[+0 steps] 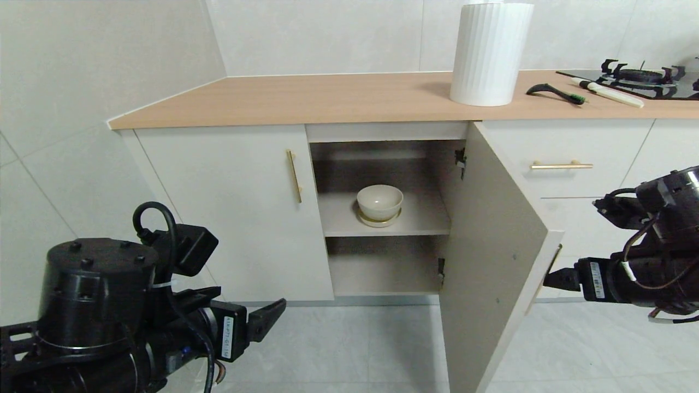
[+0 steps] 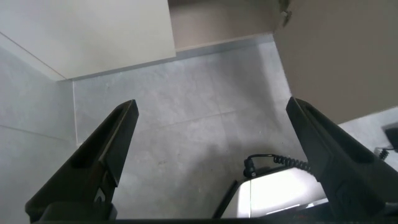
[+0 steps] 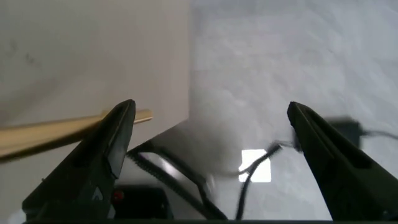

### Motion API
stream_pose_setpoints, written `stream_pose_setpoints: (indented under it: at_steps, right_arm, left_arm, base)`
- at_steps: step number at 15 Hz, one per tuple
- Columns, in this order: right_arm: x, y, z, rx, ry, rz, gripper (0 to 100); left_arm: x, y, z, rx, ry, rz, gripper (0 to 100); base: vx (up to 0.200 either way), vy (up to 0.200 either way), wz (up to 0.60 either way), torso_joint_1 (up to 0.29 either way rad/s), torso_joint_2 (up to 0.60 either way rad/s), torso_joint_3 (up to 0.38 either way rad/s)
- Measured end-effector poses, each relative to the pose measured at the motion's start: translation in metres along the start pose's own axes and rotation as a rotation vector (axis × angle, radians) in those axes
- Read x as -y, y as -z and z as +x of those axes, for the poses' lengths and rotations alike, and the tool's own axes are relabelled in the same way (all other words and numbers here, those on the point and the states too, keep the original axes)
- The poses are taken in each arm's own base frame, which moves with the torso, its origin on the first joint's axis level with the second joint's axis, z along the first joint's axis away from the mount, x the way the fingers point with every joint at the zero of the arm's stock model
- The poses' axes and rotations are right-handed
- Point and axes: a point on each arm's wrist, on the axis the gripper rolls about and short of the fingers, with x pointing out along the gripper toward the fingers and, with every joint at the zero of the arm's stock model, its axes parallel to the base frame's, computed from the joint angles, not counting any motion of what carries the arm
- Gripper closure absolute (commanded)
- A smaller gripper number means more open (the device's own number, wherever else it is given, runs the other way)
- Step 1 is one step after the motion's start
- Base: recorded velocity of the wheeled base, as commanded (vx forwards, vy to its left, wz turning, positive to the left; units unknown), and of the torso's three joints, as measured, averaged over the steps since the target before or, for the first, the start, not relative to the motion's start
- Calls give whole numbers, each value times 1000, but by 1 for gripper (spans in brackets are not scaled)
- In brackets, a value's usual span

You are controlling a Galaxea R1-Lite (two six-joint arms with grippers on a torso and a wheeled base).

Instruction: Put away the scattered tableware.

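Pale wall tiles and a grey tiled floor [image 1: 355,344] surround a run of white kitchen cupboards under a wooden bench [image 1: 306,98]. At the lower left of the head view the left jaws are released, spread wide and holding nothing, with floor tile showing between them in the left wrist view. At the right edge of the frame, a little below the middle, the right jaws are likewise spread apart and hold nothing. They sit just beside the outer edge of the open cupboard door [image 1: 491,245]. In the right wrist view one finger [image 3: 93,162] overlaps the door's brass handle [image 3: 56,134], but I cannot tell whether they touch.

That door swings out toward the camera and stands between the right arm and the cupboard's inside. On the upper shelf [image 1: 426,218], near the centre of the frame, a cream bowl [image 1: 380,201] sits upright on a small plate [image 1: 379,222].

Left of the opening is a closed door with a vertical brass pull [image 1: 294,176]. On the bench at the upper right stand a tall white ribbed canister [image 1: 490,52], a dark utensil [image 1: 554,93], a white-handled tool [image 1: 609,94] and a black hob [image 1: 639,76].
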Motion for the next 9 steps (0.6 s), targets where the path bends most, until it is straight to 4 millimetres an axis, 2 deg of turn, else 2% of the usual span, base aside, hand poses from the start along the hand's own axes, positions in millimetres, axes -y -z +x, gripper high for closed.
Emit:
stream_pose_setpoints:
  at_steps: [4,9]
  right_arm:
    - [-29,1,17,9,-99,-68,0]
    - [-70,-13,59,128,-206,-103,0]
  left_arm:
    - [-1,-1,0,4,-7,-4,0]
    - [-2,-6,-3,24,-7,-13,0]
  base:
    - [0,0,0,0,0,0]
    - [0,0,0,0,0,0]
